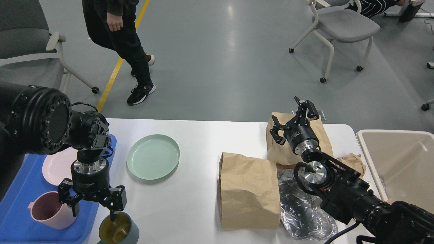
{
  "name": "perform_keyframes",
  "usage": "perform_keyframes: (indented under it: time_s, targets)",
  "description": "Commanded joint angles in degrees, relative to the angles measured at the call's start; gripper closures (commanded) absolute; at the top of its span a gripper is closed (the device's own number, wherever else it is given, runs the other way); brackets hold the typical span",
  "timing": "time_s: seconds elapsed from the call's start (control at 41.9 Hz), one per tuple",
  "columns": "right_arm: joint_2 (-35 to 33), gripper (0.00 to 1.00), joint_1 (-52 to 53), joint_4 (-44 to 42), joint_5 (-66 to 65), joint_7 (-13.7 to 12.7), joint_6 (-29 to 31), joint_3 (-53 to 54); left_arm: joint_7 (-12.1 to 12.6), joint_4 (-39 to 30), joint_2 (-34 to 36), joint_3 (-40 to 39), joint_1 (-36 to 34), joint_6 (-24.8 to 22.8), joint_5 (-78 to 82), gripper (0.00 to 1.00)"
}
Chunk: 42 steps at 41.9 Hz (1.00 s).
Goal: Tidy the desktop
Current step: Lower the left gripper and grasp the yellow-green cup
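Presently, left to right: blue tray collecting pink plate and pink mug; our left tool, spread wide over the green cup; green plate loose on the white worktop; paper bags; our right tool, released, empty; beige bin for rubbish, we judge.

Bright, even overhead light fills the room, leaving a long pale glare streak on the grey floor. Shadows under the green plate and bag on the white counter are soft and short. Everything stays sharp, edges barely bowed.
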Motion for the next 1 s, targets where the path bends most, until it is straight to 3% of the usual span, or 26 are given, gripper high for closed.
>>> perform_keyframes:
  time_s: [0.0, 0.334, 0.43, 0.645, 0.812, 0.979]
  targets:
    - [0.0, 0.0, 0.0, 0.0, 0.0, 0.0, 0.0, 0.0, 1.7, 2.2, -0.8, -0.1, 1.9, 0.0, 0.0, 0.02]
    - [0.0, 0.0, 0.0, -0.1, 0.0, 0.0, 0.0, 0.0, 2.2, 6.9, -1.9, -0.5, 6.8, 0.0, -0.1, 0.03]
    - [0.0, 0.0, 0.0, -0.1, 0.0, 0.0, 0.0, 0.0, 2.2, 6.9, -2.2, -1.4, 7.6, 0.0, 0.0, 0.1]
    - [0.0, 0.0, 0.0, -0.1, 0.0, 0.0, 0.0, 0.0, 2.3, 6.9, -2.2, -1.9, 8.1, 0.0, -0.2, 0.4]
    - [0.0, 0.0, 0.0, -0.1, 0.0, 0.0, 0.0, 0.0, 2.1, 6.9, -2.2, -1.7, 8.1, 0.0, -0.3, 0.8]
    - [0.0, 0.0, 0.0, -0.1, 0.0, 0.0, 0.0, 0.0, 2.0, 6.9, -2.1, -1.7, 8.3, 0.0, -0.9, 1.0]
